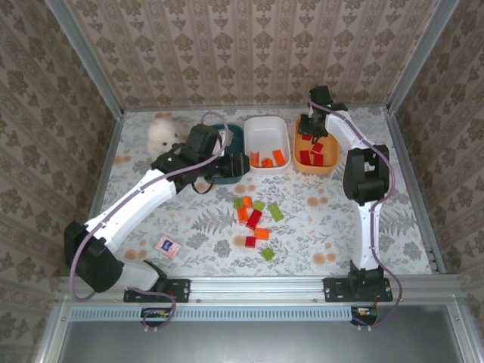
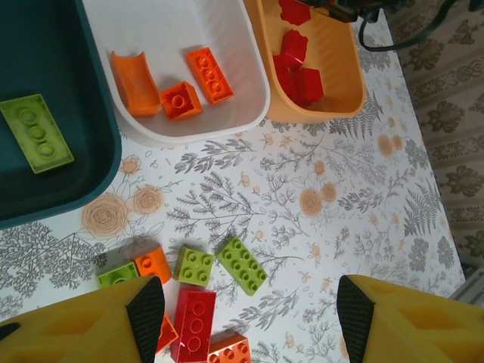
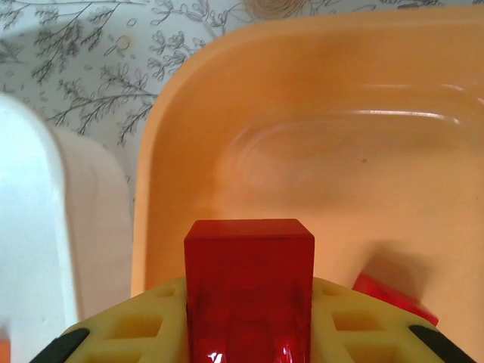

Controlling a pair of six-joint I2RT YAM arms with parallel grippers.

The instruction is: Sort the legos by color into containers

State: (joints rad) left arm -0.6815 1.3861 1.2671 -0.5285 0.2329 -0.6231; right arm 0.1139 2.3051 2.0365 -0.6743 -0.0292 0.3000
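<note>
The right hand [image 1: 310, 130] is clamped on a red brick [image 3: 249, 272] and hangs over the orange tub [image 1: 316, 171], which sits just to the right of the white tub [image 1: 265, 119]. Red bricks [image 2: 295, 68] already lie in that orange tub. The white tub itself holds three orange pieces [image 2: 181, 98]. Just left of the white tub is the teal tub [image 2: 76, 174], with one light green brick [image 2: 34, 132] inside. The left hand [image 2: 249, 321] is spread open and grips nothing, hovering over the near right part of the teal tub. On the bench on the near side of the white tub lie the loose bricks [image 1: 255, 219], green, orange and red mixed together. A pink card [image 1: 167, 246] lies farther to the near left of the white tub.
</note>
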